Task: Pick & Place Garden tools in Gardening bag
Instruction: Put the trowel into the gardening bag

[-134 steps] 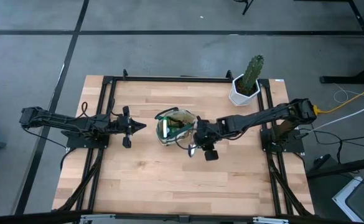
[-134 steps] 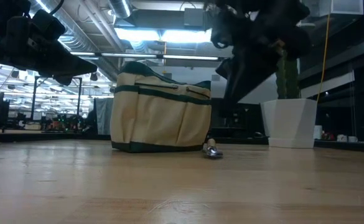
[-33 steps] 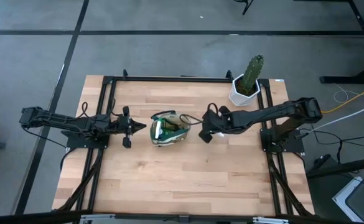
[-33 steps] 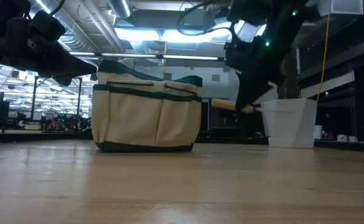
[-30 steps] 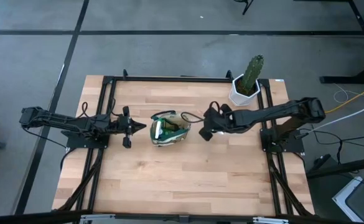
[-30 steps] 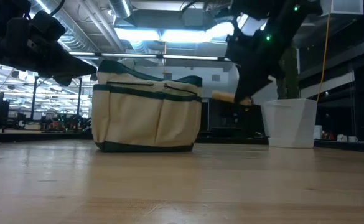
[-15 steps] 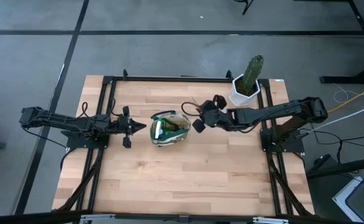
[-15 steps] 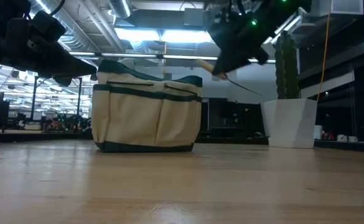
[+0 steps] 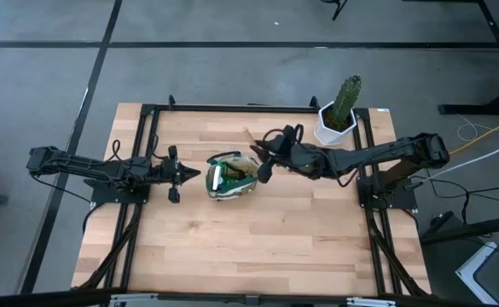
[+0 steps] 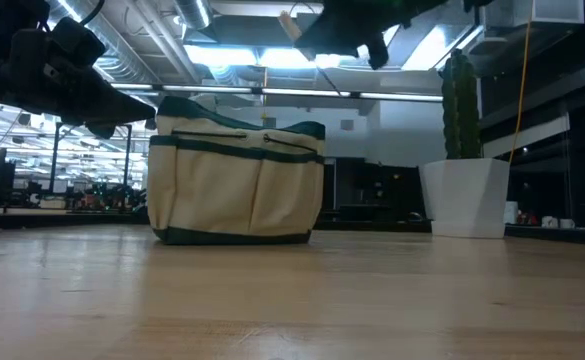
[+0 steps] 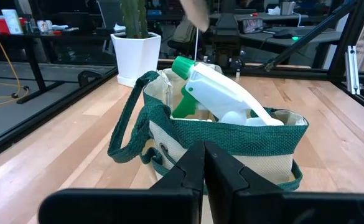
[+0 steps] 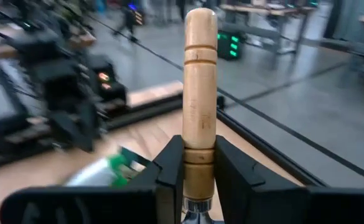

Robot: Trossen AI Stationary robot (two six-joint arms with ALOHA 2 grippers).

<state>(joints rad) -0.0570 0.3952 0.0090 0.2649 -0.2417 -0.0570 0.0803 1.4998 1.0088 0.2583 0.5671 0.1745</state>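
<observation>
The beige gardening bag [image 9: 232,175] with green trim stands on its flat bottom at the table's middle. A white and green spray bottle [image 11: 222,93] lies in it. My right gripper [image 9: 263,159] is high above the table by the bag's right far side. It is shut on a tool with a pale wooden handle [image 12: 200,87]. The handle's free end [image 10: 288,22] points up and toward the far left. The tool's metal end is hidden. My left gripper [image 9: 194,175] is shut and empty, level, just left of the bag [image 11: 231,137]. My right gripper pinches the wooden handle near its metal-collar end [image 12: 199,163] between its two fingers [image 12: 169,171], which lie along the handle. The free end sticks out past the fingertips. The tool is lifted clear of the table and the bag, slanting upward.
A cactus in a white faceted pot [image 9: 336,119] stands at the table's far right, behind my right arm. It also shows in the low view [image 10: 462,195]. Black frame rails [image 9: 232,108] run along the table's far, left and right sides. Bare wood lies toward the near edge.
My right gripper has risen and gone toward the table's left, from beside the bag's right end to high over its right far side. It has tipped, so the held handle swung from about level to pointing up. The bag has shifted a little to the left.
</observation>
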